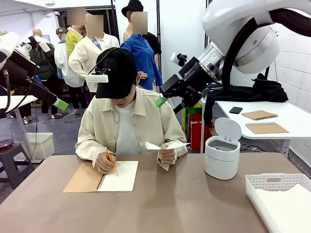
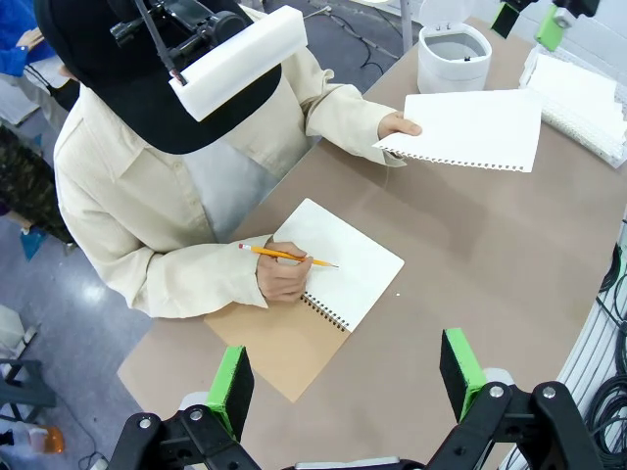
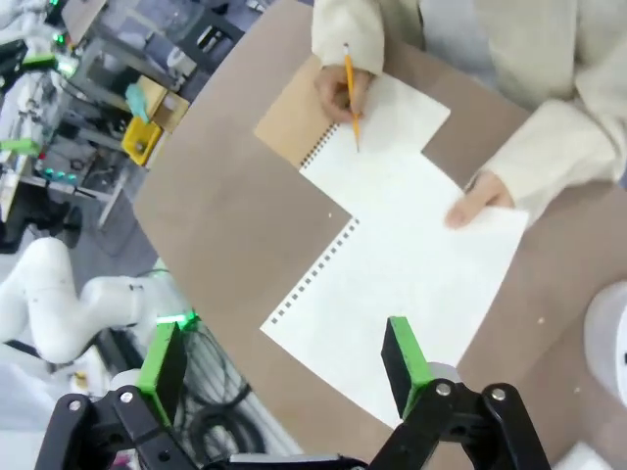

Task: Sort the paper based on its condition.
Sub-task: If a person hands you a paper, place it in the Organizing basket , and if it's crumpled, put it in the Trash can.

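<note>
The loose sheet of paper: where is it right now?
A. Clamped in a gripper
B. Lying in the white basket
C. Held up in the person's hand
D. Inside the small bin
C: the person's hand holds the sheet above the table, clear of both grippers.

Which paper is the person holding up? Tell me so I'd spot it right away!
Find the person's hand raised over the brown table, on the side toward the white bin. It holds a loose white sheet in the air, flat, with a row of torn punch holes along one edge. The other white page is bound in the open notebook lying on the table.
</note>
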`<move>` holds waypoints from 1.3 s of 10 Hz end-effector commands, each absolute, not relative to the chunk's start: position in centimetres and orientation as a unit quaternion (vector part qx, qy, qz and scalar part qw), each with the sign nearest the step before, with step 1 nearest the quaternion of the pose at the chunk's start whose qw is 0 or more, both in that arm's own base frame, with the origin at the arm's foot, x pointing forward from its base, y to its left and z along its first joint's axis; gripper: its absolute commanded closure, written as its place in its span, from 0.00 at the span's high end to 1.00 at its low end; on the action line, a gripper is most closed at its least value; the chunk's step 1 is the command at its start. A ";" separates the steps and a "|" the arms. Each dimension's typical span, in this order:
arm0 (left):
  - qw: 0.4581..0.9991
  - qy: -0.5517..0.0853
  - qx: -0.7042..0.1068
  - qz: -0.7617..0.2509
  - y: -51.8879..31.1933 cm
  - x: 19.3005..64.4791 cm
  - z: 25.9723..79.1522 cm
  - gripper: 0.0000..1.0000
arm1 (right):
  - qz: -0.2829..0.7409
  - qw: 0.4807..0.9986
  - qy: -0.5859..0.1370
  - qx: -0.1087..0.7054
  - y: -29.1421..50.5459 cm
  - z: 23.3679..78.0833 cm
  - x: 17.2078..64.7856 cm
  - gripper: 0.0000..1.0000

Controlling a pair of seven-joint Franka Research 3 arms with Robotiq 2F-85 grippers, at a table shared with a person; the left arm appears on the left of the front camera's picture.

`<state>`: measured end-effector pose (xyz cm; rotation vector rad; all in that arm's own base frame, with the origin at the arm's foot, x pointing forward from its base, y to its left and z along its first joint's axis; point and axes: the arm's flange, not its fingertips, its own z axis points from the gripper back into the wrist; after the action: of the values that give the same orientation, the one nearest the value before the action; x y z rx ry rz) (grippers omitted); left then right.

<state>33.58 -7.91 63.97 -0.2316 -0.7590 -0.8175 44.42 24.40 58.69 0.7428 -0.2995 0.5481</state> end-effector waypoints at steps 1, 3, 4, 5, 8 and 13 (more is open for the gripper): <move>0.842 -0.360 -0.112 -0.386 -8.0 33.6 64.0 1.00 | 0.212 0.889 -0.106 0.392 23.0 58.0 45.4 1.00; 0.842 -0.360 -0.112 -0.386 -8.0 33.6 64.0 1.00 | 0.169 0.877 -0.041 0.447 20.7 55.6 45.9 1.00; 0.842 -0.360 -0.112 -0.386 -8.0 33.6 64.0 1.00 | 0.141 0.875 -0.007 0.463 19.7 53.9 46.2 1.00; 0.842 -0.360 -0.112 -0.386 -8.0 33.6 64.0 1.00 | 0.116 0.859 0.013 0.499 18.8 52.3 46.6 1.00; 0.842 -0.360 -0.112 -0.386 -8.0 33.6 64.0 1.00 | 0.152 0.871 -0.009 0.467 19.1 53.5 46.3 1.00; 0.842 -0.360 -0.112 -0.386 -8.0 33.6 64.0 1.00 | -0.020 0.853 0.151 0.499 16.3 49.1 52.6 1.00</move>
<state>33.58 -7.91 63.97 -0.2316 -0.7589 -0.8175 50.00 16.38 48.81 1.0136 0.1932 0.0379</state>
